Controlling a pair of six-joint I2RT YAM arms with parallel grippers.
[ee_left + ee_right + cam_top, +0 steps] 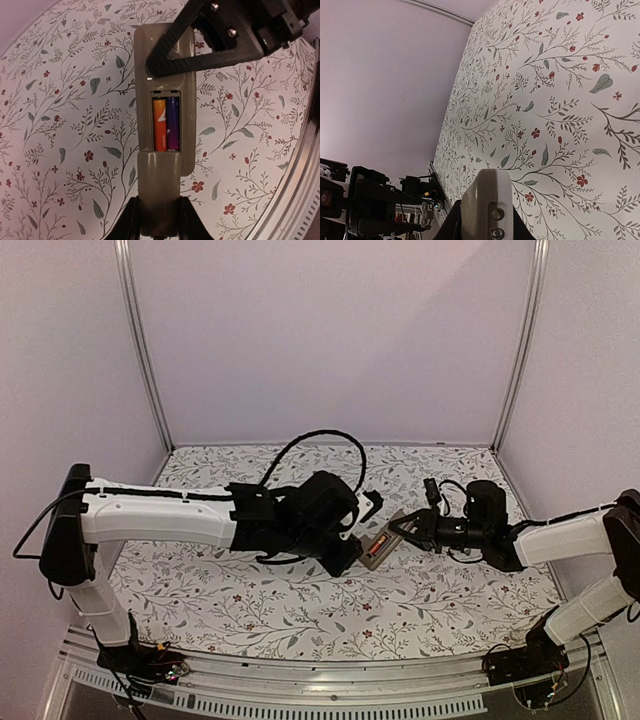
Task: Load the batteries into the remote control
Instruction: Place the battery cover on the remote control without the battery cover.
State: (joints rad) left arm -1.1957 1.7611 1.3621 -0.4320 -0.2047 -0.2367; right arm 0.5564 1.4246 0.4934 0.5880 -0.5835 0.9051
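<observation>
The remote control (165,75) is held above the table, grey-beige back up, its battery recess open. Two batteries lie side by side in the recess, an orange one (160,125) and a purple one (173,122). My left gripper (157,205) is shut on a flat grey cover plate (157,185) whose far edge meets the recess's near end. My right gripper (400,532) is shut on the remote's other end; its fingers (200,50) cross the remote's top. In the right wrist view the remote's end (482,195) sits between my right gripper (485,217).
The table carries a floral cloth (250,590). A metal rail (300,695) runs along the near edge. White walls and corner posts (145,350) enclose the back and sides. The left arm's cable (300,445) loops above its wrist.
</observation>
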